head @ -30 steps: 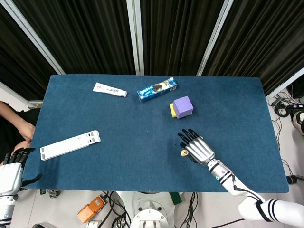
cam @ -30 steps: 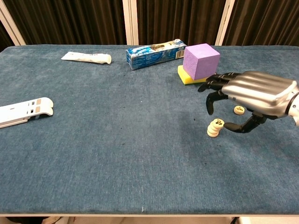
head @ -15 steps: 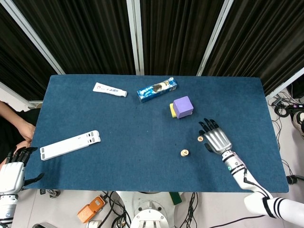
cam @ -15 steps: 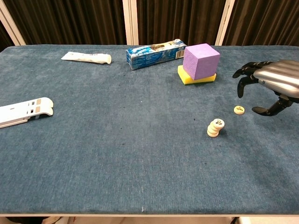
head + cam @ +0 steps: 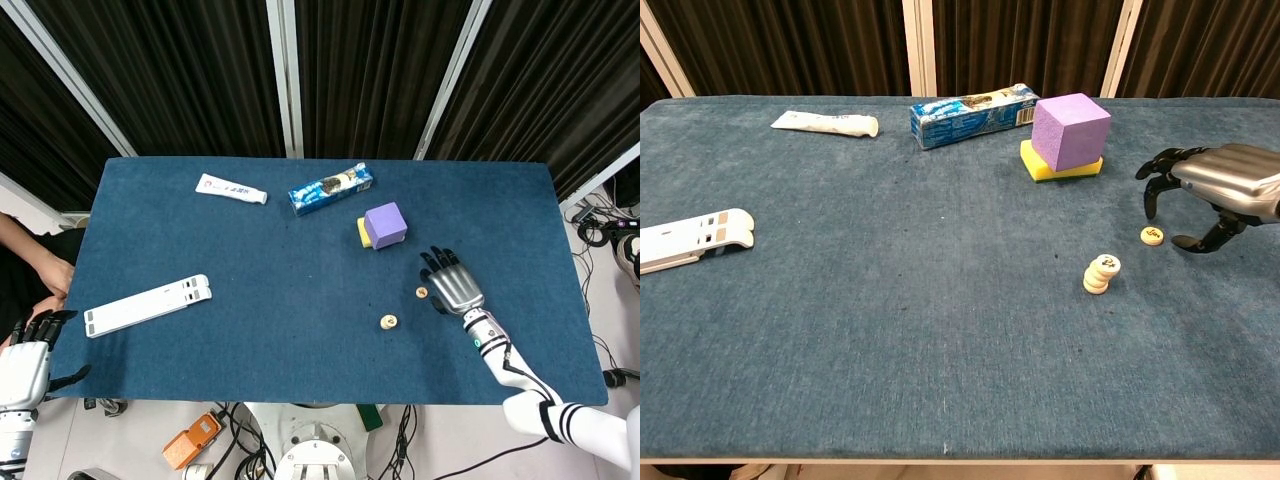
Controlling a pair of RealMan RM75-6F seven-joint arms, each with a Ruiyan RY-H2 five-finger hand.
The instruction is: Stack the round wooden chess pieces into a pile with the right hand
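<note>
Now the right hand (image 5: 1220, 190) hovers with fingers (image 5: 1155, 185) apart and empty, the loose chess piece (image 5: 1152, 235) flat on the counter (image 5: 890, 300) just at its seven o'clock, the pile (image 5: 1101, 273) farther that way.

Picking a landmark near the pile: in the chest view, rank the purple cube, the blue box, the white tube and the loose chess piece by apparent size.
1. blue box and purple cube: too close to rank; the box is longer, the cube taller and nearer.
2. white tube
3. loose chess piece, smallest by far.
</note>
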